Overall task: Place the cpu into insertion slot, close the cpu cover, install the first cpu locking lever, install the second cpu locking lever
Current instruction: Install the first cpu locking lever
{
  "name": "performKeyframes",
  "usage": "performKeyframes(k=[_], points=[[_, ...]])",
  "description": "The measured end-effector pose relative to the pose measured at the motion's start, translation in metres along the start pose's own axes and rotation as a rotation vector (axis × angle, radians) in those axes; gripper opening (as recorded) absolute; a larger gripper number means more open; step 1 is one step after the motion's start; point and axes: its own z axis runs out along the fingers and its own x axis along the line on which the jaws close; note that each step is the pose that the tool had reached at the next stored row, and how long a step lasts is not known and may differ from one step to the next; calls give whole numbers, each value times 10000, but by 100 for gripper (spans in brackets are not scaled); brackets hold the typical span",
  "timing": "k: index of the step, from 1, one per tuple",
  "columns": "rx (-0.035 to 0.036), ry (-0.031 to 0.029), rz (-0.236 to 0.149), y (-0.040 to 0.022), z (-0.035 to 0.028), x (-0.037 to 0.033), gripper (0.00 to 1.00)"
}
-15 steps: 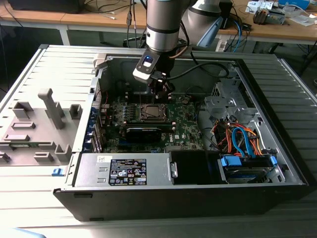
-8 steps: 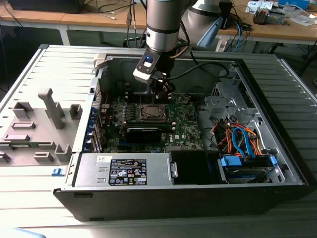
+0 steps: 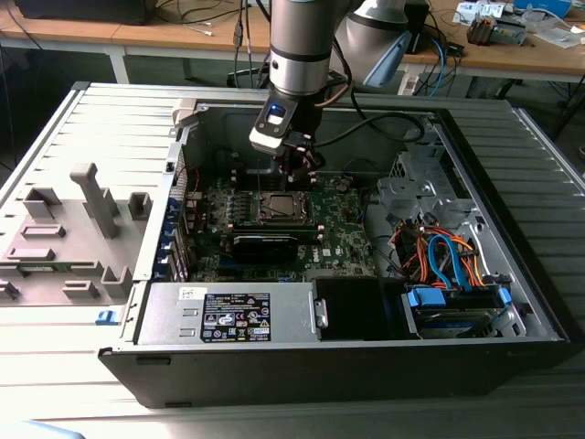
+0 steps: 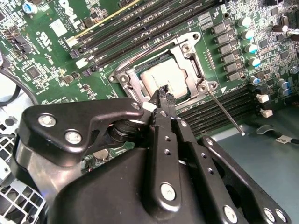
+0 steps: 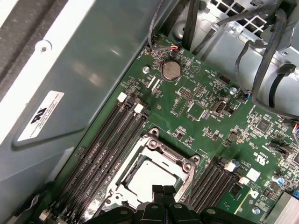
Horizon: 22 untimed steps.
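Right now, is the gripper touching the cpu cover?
Cannot tell. In the second wrist view the gripper overlaps the cpu cover at its edge, but whether it presses on the cover or hovers above is hidden.

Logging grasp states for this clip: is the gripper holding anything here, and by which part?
Nothing is held. The gripper is shut with empty fingertips at the edge of the cpu cover, over the seated cpu.

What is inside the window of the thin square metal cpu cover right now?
In the second wrist view, the thin square metal cpu cover frames the flat, silvery-grey square cpu, which fills its window. The black gripper hides one edge of the cpu. Whatever lies beneath the cpu is covered.
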Motion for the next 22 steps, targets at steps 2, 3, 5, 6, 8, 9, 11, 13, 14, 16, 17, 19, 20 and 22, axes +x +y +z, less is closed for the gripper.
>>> performKeyframes(k=[2, 3, 5, 6, 8, 9, 11, 13, 14, 16, 17, 19, 20, 22], points=[[-2, -1, -32, 0, 0, 0, 11], [-3, -1, -49, 0, 0, 0, 11], [-4, -3, -81, 0, 0, 0, 11], [-5, -4, -100, 0, 0, 0, 11], [-7, -6, -144, 0, 0, 0, 11], [-8, -7, -167, 0, 0, 0, 11], [-10, -8, -199, 0, 0, 0, 11], [-11, -9, -230, 0, 0, 0, 11], [-12, -10, -246, 0, 0, 0, 11], [-14, -12, -279, 0, 0, 0, 11], [-14, -12, -295, 0, 0, 0, 11], [-17, -15, -349, 0, 0, 0, 11], [-17, -15, -365, 0, 0, 0, 11], [-20, -17, -401, 0, 0, 0, 11]])
